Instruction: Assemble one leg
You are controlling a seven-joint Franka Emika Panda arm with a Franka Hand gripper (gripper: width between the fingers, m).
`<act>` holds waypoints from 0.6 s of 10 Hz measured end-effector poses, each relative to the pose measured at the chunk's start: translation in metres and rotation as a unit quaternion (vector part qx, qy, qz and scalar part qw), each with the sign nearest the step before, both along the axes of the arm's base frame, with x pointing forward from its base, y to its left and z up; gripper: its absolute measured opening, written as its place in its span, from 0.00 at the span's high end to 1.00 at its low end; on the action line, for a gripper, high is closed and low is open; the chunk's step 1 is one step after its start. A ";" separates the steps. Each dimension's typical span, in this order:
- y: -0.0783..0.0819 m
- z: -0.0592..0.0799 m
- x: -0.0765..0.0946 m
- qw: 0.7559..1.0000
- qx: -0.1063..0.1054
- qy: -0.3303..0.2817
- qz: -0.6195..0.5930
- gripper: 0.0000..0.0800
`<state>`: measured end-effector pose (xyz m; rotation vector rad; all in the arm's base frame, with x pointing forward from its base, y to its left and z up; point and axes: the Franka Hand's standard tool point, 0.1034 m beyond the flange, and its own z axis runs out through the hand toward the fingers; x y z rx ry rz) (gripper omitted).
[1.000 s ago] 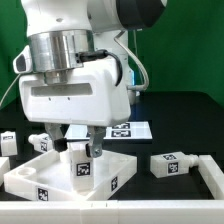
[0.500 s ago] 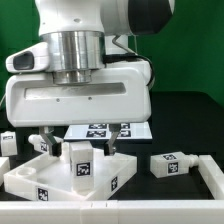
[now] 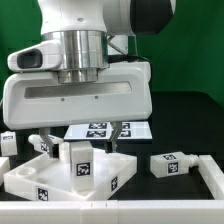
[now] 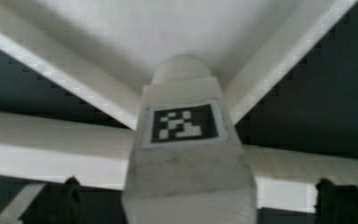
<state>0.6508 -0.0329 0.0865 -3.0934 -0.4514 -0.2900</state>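
One leg (image 3: 80,162), a white peg with a tag on its face, stands upright on the large white panel (image 3: 30,178). My gripper (image 3: 80,146) hangs right over it, with its fingers (image 3: 113,138) spread on either side of the leg and clear of it. In the wrist view the leg (image 4: 190,130) fills the middle and the gripper (image 4: 197,205) is open, with the dark fingertips (image 4: 62,202) far out on both sides and a gap to the leg.
Another leg (image 3: 170,165) lies on the table at the exterior view's right, and two more (image 3: 40,144) (image 3: 8,142) lie at the left. The marker board (image 3: 100,129) lies behind the gripper. A white rail (image 3: 211,181) runs along the front right.
A second ago the hand was turned and its fingers stood close around the upright leg. It has since rotated to face broadside with the fingers spread off the leg. The leg stays standing.
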 end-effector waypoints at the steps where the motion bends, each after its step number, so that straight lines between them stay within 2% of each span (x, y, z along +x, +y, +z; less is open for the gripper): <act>1: 0.000 0.000 0.000 1.000 0.000 0.000 -0.001 0.33; 2: 0.000 -0.001 0.000 1.000 0.000 0.001 -0.001 0.49; 3: 0.000 -0.001 0.000 1.000 0.000 0.001 -0.001 0.49; 4: 0.000 -0.001 0.000 1.000 0.000 0.001 -0.001 0.65; 6: 0.000 -0.001 0.000 1.000 0.002 0.001 -0.012 0.65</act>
